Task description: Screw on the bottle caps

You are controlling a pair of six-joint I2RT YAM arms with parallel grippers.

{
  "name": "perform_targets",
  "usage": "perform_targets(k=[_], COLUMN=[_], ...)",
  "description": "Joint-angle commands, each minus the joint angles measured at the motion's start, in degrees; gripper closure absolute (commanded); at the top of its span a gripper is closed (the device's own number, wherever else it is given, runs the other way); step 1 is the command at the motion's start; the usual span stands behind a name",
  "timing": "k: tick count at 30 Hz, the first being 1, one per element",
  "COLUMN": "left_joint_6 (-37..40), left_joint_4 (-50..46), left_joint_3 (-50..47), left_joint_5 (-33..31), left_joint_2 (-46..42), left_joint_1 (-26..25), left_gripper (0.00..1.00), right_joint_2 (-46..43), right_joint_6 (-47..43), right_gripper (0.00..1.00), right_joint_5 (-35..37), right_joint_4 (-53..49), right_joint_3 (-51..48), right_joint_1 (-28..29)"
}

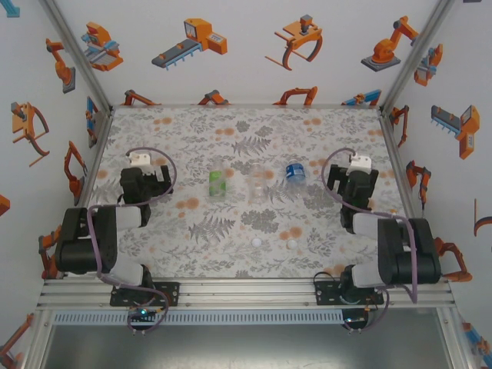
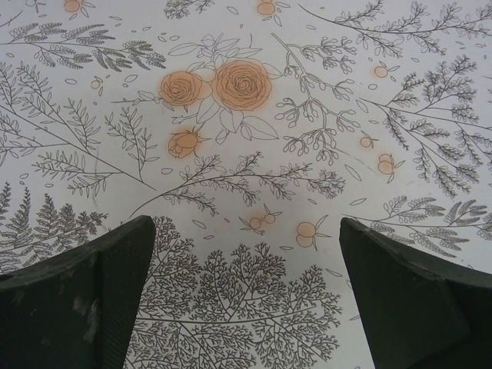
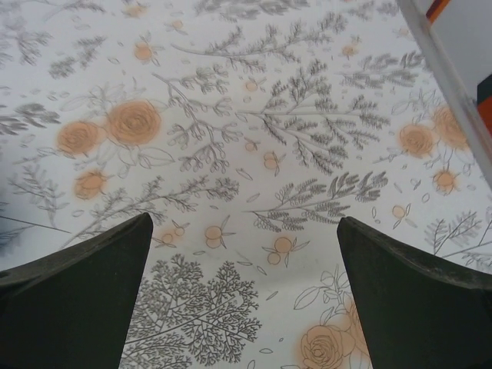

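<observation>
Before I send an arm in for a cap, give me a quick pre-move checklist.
1. Left gripper open and empty: ok.
2. Right gripper open and empty: ok.
3. Green bottle, clear bottle and blue-label bottle located in a row: ok.
4. Bottles upright: cannot tell.
5. All caps located: not ok. Two caps lie on the mat; the third is unclear.

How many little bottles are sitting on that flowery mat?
3, in a row across the middle of the mat: the green-tinted bottle on the left, the clear bottle in the centre, the blue-labelled bottle on the right. None looks hidden.
</observation>
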Motion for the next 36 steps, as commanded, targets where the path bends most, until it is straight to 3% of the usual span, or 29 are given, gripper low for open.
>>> perform_targets(k=[1,7,12,16,23,28,36], left_joint_6=[1.0,0.94,-6.03,-8.94,-8.69,-4.91,-3.67], left_joint_4=[-3.58,-10.52,-26.4,-40.71,-63.94,-68.83,-63.98], left_joint_3=[1.45,3.02,9.7,17.29,33.33,36.36,30.9], left_joint_5=[-3.76,-8.01,-10.61,-8.29,3.39,7.63,11.28], left_joint_2=[-3.38,-9.63,-15.73,-18.52,-18.55,-19.06,-22.41], left_joint_1=[-0.67,-2.16,-2.74,-2.75,-2.66,-2.66,-2.57], left_gripper=[0.03,0.03,0.03,0.02,0.02,0.03,0.03], right_joint_2=[-4.29,-6.98,-5.88,-3.0,5.82,12.99,23.49], right_joint_6=[-1.33,1.09,7.03,11.05,12.43,12.77,12.27], right_gripper=[0.06,0.07,0.09,0.11,0.14,0.17,0.21], right_joint_5=[-1.83,-5.96,-8.61,-12.35,-16.56,-17.81,-17.99], right_joint_4=[-12.53,-31.36,-46.99,-56.05,-67.79,-72.19,-77.38], right_joint_3=[5.37,14.31,23.76,30.42,41.8,47.97,57.22], right_joint_1=[1.13,3.91,6.74,8.22,11.96,13.37,14.37])
